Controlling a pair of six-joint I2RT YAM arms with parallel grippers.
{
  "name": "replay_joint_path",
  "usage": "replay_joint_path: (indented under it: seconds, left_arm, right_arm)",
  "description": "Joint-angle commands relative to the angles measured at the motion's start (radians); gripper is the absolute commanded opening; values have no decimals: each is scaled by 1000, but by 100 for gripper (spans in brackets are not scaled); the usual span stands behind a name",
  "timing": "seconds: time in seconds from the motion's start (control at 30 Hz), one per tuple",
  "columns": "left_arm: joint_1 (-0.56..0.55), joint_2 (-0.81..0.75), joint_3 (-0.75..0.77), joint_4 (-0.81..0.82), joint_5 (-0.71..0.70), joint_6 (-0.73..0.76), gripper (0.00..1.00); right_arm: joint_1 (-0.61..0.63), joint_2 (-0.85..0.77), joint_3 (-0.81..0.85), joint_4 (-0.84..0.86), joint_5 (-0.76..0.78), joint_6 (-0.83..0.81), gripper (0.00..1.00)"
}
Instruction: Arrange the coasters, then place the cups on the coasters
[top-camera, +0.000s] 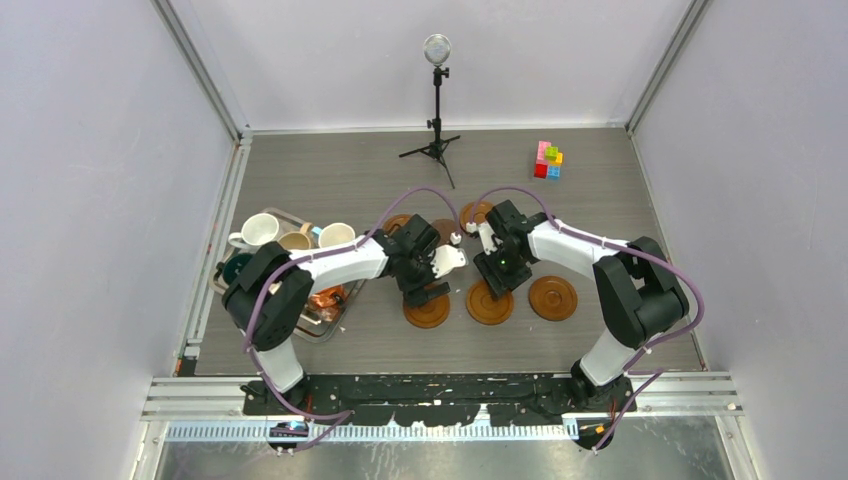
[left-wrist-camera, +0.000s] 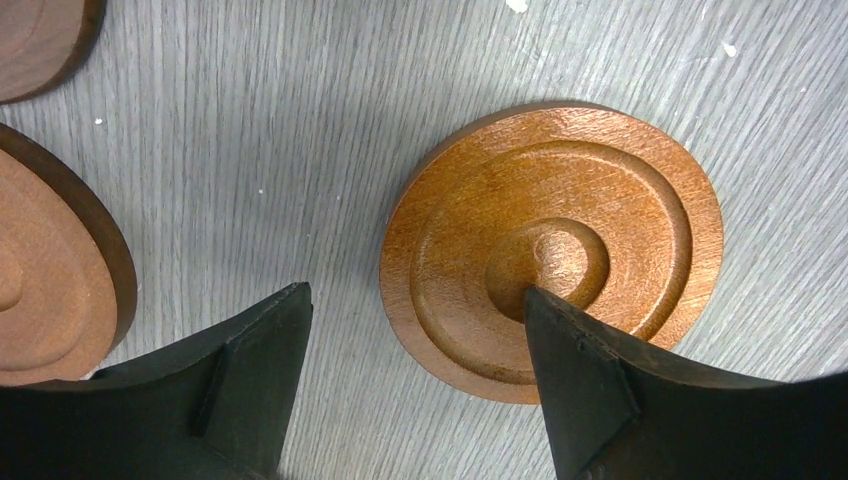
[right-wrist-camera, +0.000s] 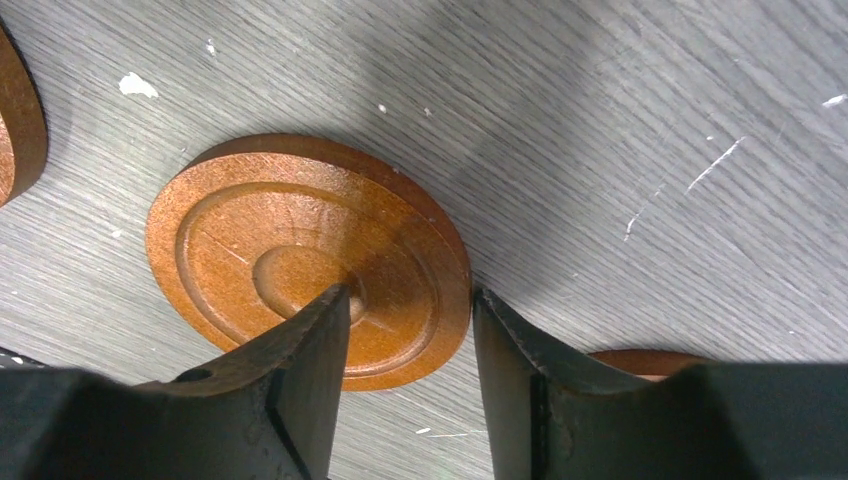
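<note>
Your left pincer (left-wrist-camera: 415, 292) gapes, released, with one finger over a glossy, ring-grooved brown coaster (left-wrist-camera: 550, 250). Your right pincer (right-wrist-camera: 410, 292) stands parted astride the rim of a second coaster (right-wrist-camera: 300, 250), gripping nothing. Both discs lie flat on the grey, streaky, white-flecked surface (left-wrist-camera: 300, 120), between pale walls (top-camera: 90, 150).

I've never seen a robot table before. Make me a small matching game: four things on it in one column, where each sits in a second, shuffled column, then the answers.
Things:
1. black tripod
2. coloured blocks
3. white mug
4. row of three coasters

Places:
A. far side, towards the right
B. near middle, just below the arms' tips
C. left side of the table
D. far side, middle

Pairs: 1-D, 2-A, 3-C, 4-B
</note>
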Motion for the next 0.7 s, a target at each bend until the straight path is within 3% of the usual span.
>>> replay_joint_path:
  seconds: [0.0,0.2,0.43,0.67]
  left_arm:
    - [10,-41,-14,-41,-30,6,80]
    - [29,-88,120,-130,80,-72,88]
    - [65,-123,247,-202,127,-93,91]
    - [129,-83,363,-245,95,-82,94]
  right_arm:
    - [10,-34,34,15,-28,20,57]
    - [4,-70,171,-65,-71,40,72]
    - [-60,-75,339,-122,-177,5,77]
    - [-206,121,550,-95,-152,67,77]
